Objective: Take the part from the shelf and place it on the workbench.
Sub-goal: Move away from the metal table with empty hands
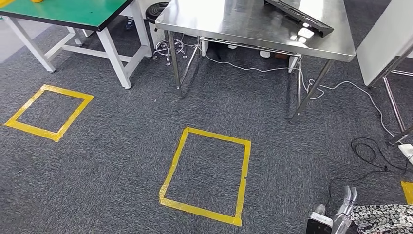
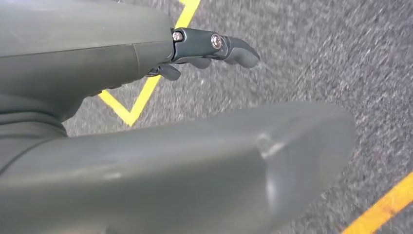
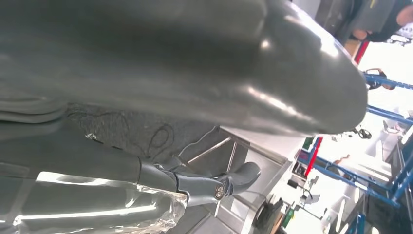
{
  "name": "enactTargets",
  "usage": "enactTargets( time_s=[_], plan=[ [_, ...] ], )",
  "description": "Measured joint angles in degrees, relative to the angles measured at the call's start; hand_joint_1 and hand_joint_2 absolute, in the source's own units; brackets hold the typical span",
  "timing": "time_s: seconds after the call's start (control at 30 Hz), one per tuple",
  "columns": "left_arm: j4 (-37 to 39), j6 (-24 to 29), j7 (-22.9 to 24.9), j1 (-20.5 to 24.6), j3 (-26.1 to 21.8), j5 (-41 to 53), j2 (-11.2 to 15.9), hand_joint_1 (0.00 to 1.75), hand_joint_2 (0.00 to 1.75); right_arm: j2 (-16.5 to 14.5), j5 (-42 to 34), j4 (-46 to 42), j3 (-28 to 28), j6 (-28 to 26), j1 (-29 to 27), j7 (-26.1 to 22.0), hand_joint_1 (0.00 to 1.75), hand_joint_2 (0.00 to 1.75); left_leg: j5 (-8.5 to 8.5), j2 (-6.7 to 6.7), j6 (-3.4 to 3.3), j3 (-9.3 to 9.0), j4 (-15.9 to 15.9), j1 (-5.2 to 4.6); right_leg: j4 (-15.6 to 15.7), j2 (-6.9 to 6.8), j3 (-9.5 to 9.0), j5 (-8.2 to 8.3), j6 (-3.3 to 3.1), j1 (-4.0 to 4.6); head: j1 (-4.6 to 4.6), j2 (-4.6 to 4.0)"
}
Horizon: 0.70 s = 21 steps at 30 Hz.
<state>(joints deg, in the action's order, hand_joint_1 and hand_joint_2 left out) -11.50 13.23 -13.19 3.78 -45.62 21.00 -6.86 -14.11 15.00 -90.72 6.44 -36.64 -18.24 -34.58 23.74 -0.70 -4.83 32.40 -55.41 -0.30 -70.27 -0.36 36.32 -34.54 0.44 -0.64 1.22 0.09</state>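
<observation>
The right robot hand (image 1: 341, 214) sits low at the robot's side, fingers extended and holding nothing, a shiny clear wrap on the hand itself. The left robot hand (image 2: 214, 48) hangs above the carpet with nothing in it, fingers loosely curled; whether they are fully closed I cannot tell. The steel counter (image 1: 234, 24) lies well ahead, beyond the taped square (image 1: 207, 175). Loose cables (image 1: 370, 151) trail across the floor on the right, so a step there could snag a foot, and the slick wrap could slip from the grasp mid-walk.

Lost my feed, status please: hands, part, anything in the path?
Left hand empty, fingers apart. Right hand empty. Steel table ahead; cables on floor beside it.
</observation>
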Motion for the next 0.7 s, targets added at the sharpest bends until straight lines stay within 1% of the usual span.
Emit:
enactTargets(
  time_s=[0.03,0.07,0.1,0.13,0.17,0.2,0.23,0.27,0.3,0.33,0.37,0.4,0.43,0.47,0.5,0.53,0.57,0.6,0.63,0.67,0.7],
  plan=[
    [0.0,0.0,0.0,0.0,0.0,0.0,0.0,0.0,0.0,0.0,0.0,0.1,0.2,0.1,0.0,0.1,0.0,0.0,-0.12,-0.59,0.22,0.17,0.0,0.07,-0.7,0.06,0.32,0.05,0.53,-0.34,0.03,0.0],
    [0.0,0.0,0.1,0.0,0.0,0.1,-0.1,0.0,0.0,0.0,-0.1,0.1,0.3,0.2,0.0,0.2,0.0,0.0,-0.19,-1.16,0.47,0.28,-0.2,0.21,1.1,0.12,-0.65,1.12,1.26,-0.69,0.03,0.0],
    [0.1,0.0,0.2,0.0,0.0,0.2,-0.1,0.0,0.0,0.0,-0.2,0.2,0.4,0.4,0.1,0.3,0.0,0.0,-0.21,-1.74,0.79,0.39,-0.4,0.39,5.1,0.39,-2.7,2.82,2.06,-1.09,0.0,0.0],
    [0.1,0.0,0.4,0.0,0.0,0.3,-0.2,0.0,0.0,0.0,-0.2,0.3,0.5,0.6,0.2,0.4,0.0,0.0,-0.18,-2.26,1.19,0.5,-0.7,0.51,8.9,0.95,-4.67,4.26,2.56,-1.37,0.05,0.0],
    [0.1,0.1,0.5,0.0,0.0,0.3,-0.2,0.0,0.0,0.0,-0.2,0.4,0.7,0.8,0.3,0.5,0.0,0.0,-0.05,-2.71,1.7,0.66,-1.1,0.52,12.2,1.5,-6.17,5.39,2.69,-1.47,-0.05,0.0],
    [0.1,0.2,0.5,0.1,0.0,0.4,-0.2,0.0,0.0,0.1,-0.2,0.6,0.8,1.0,0.4,0.6,0.0,0.0,0.06,-3.06,2.19,0.86,-1.4,0.49,13.9,1.93,-6.92,5.92,2.4,-1.44,-0.11,0.0],
    [0.1,0.3,0.6,0.1,0.0,0.4,-0.2,0.0,0.0,0.1,-0.2,0.7,0.9,1.2,0.5,0.7,0.0,0.0,0.14,-3.31,2.6,1.02,-1.6,0.44,14.1,2.07,-6.89,5.94,1.8,-1.23,-0.17,0.0],
    [0.1,0.4,0.7,0.0,0.0,0.4,-0.2,0.0,0.0,0.1,-0.2,0.8,1.0,1.3,0.5,0.7,0.0,0.0,0.16,-3.54,2.94,1.18,-1.7,0.48,14.2,1.85,-7.0,6.09,1.23,-1.06,-0.27,0.0],
    [0.1,0.5,0.7,0.0,0.0,0.5,-0.2,0.0,0.0,0.1,-0.1,0.9,1.1,1.4,0.6,0.7,0.0,0.0,0.14,-3.64,3.18,1.33,-1.8,0.68,14.1,1.54,-7.14,6.22,0.69,-1.18,-0.24,0.0],
    [0.1,0.6,0.8,-0.1,0.0,0.5,-0.2,0.0,0.0,0.0,-0.1,1.0,1.1,1.4,0.7,0.7,0.0,0.0,0.49,-3.26,3.38,1.61,-2.3,0.83,14.1,1.26,-7.28,6.4,0.26,-1.27,-0.26,0.0],
    [0.1,0.7,0.8,-0.1,0.0,0.5,-0.2,0.0,0.0,0.0,0.0,1.1,1.2,1.6,0.8,0.7,0.0,0.0,1.41,-2.52,3.61,2.25,-3.8,0.97,14.2,0.92,-7.4,6.57,-0.15,-1.38,-0.15,0.0],
    [0.1,0.8,0.9,-0.1,0.0,0.5,-0.1,0.0,0.0,0.0,0.0,1.2,1.2,1.7,0.9,0.8,0.0,0.0,3.03,-1.56,3.84,3.45,-6.4,1.08,14.2,0.55,-7.36,6.7,-0.46,-1.41,-0.05,0.0],
    [0.1,0.8,0.9,-0.1,0.0,0.5,-0.2,0.0,0.0,0.0,0.1,1.5,1.2,1.8,1.0,0.9,0.0,0.0,5.09,-0.57,4.05,5.14,-10.1,1.12,14.2,0.14,-7.3,6.74,-0.65,-1.2,0.03,0.0],
    [0.1,0.9,0.9,-0.1,0.0,0.5,-0.2,0.0,0.0,0.0,0.1,2.0,1.3,1.9,1.1,1.1,0.0,0.0,6.96,0.01,4.23,6.99,-14.1,1.19,14.2,-0.34,-7.23,6.72,-0.78,-1.01,0.13,0.0],
    [0.1,0.9,0.9,-0.1,0.0,0.6,-0.2,0.0,0.0,0.0,0.1,2.7,1.5,2.0,1.4,1.5,0.0,0.0,8.18,0.3,4.31,8.49,-17.3,1.26,14.2,-0.8,-7.18,6.69,-0.82,-0.82,0.12,0.0],
    [0.1,0.9,1.0,-0.2,0.0,0.7,-0.2,0.0,0.0,0.0,0.1,3.8,1.8,1.9,1.9,2.1,0.0,0.0,8.36,0.43,4.27,9.13,-18.7,1.3,14.2,-1.26,-7.16,6.65,-0.87,-0.64,0.14,0.0],
    [0.1,0.9,1.0,-0.2,0.0,0.8,-0.2,0.0,0.0,0.1,0.3,5.3,2.2,1.8,2.5,2.8,0.0,0.0,7.53,0.49,4.13,8.72,-18.0,1.31,14.2,-1.67,-7.19,6.6,-0.92,-0.5,0.14,0.0],
    [0.1,1.0,1.0,-0.2,0.0,0.9,-0.2,0.0,0.0,0.2,0.4,7.0,2.6,1.6,3.2,3.4,0.0,0.0,5.92,0.64,3.83,7.25,-15.3,1.28,14.2,-2.08,-7.25,6.56,-0.96,-0.38,0.14,0.0],
    [0.1,1.0,1.0,-0.2,0.0,1.0,-0.2,0.0,0.0,0.3,0.6,9.0,3.2,1.3,4.1,3.8,0.0,0.0,4.06,1.2,3.38,5.05,-11.3,1.16,14.2,-2.45,-7.33,6.51,-0.99,-0.26,0.15,0.0],
    [0.1,1.0,1.1,-0.1,0.0,1.1,-0.2,0.0,0.0,0.4,0.7,11.5,3.8,1.1,5.2,4.0,0.0,0.0,2.77,1.95,3.02,3.08,-7.6,0.92,14.2,-2.78,-7.36,6.45,-0.95,0.0,0.12,0.0],
    [0.1,1.0,1.0,-0.1,0.0,1.2,-0.1,0.0,0.0,0.7,0.6,14.9,4.7,0.9,6.8,3.7,0.0,0.0,1.97,2.59,2.63,1.67,-4.8,0.66,14.2,-3.05,-7.34,6.42,-0.88,0.19,0.1,0.0]
  ],
)
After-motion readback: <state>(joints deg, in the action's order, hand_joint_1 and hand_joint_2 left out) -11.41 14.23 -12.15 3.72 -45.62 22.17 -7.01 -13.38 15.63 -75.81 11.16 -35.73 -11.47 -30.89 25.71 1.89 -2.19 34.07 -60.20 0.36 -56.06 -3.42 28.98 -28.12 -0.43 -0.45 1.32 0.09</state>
